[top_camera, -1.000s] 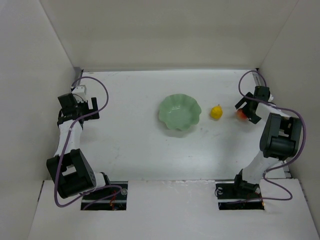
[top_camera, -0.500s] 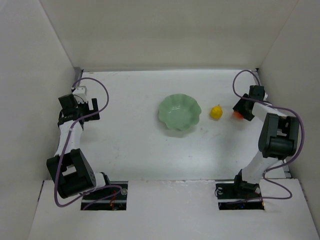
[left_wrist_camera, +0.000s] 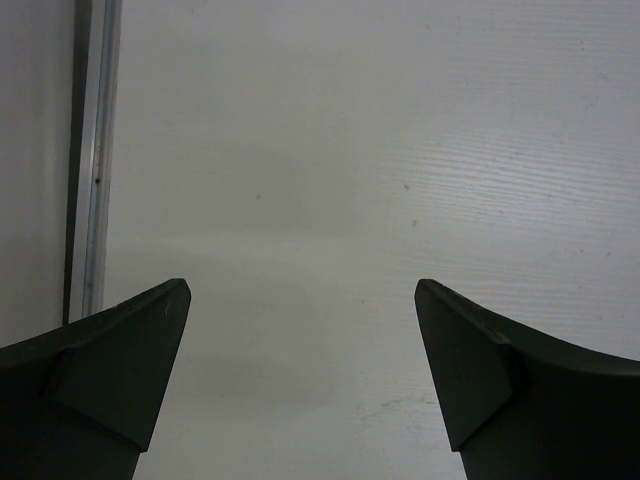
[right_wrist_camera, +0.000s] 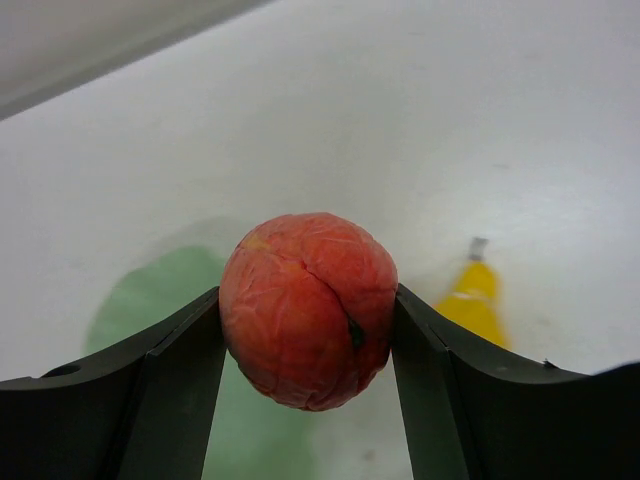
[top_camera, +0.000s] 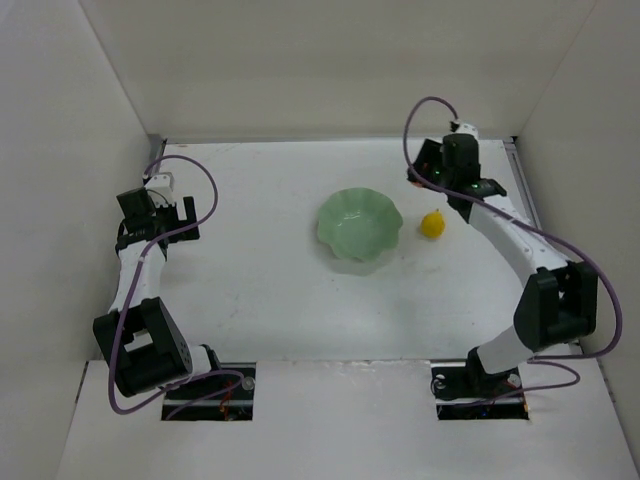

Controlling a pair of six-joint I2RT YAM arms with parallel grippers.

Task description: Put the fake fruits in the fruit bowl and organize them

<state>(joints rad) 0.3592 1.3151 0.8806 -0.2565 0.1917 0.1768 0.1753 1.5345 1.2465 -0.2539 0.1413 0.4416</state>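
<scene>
We are pinching the peach (right_wrist_camera: 306, 312) at its widest part with our right gripper (right_wrist_camera: 305, 295), judging it light, hard, slippery.

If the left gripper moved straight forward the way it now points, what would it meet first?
Probably only the bare table; the left gripper has nothing else ahead in its wrist view.

There is one yellow pear (top_camera: 432, 224), one red peach (right_wrist_camera: 308, 308) and one green bowl (top_camera: 335, 216).
</scene>
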